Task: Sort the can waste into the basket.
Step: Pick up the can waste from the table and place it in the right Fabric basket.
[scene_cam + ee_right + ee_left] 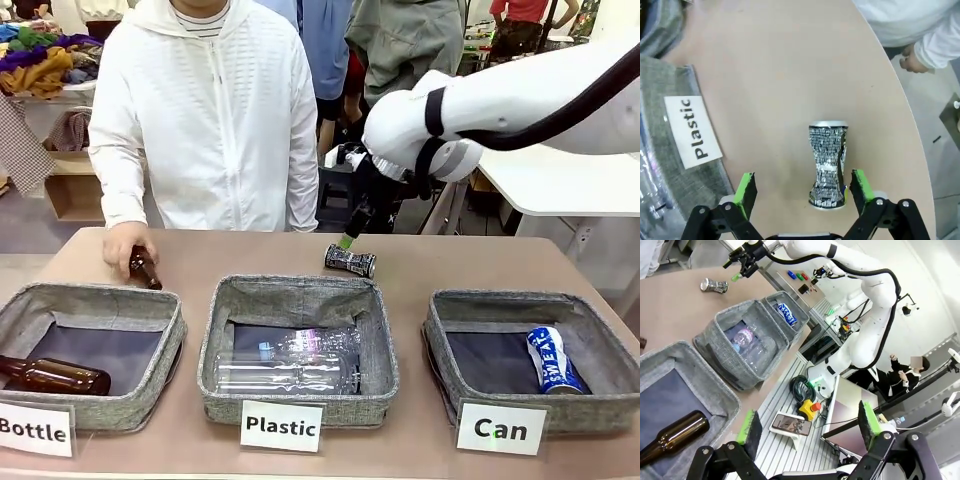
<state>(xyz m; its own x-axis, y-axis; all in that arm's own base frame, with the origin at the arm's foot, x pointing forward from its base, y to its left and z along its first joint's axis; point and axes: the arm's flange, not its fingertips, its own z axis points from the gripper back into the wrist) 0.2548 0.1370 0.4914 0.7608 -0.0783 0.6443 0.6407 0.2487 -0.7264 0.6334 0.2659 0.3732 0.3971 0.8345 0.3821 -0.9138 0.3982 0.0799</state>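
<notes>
The crushed dark can with black-and-white print lies on its side on the table behind the middle basket; it shows again as the crushed can and the crushed can. My right gripper hangs open just above it, and the right gripper comes in from the right. The blue and white "SWEAT" can lies inside the "Can" basket at the right. My left gripper stands open and holds nothing, off the table's edge.
The "Plastic" basket holds a clear plastic bottle. The "Bottle" basket holds a brown glass bottle. A person's hand rests on another brown bottle at the far left. The table edge runs close behind the can.
</notes>
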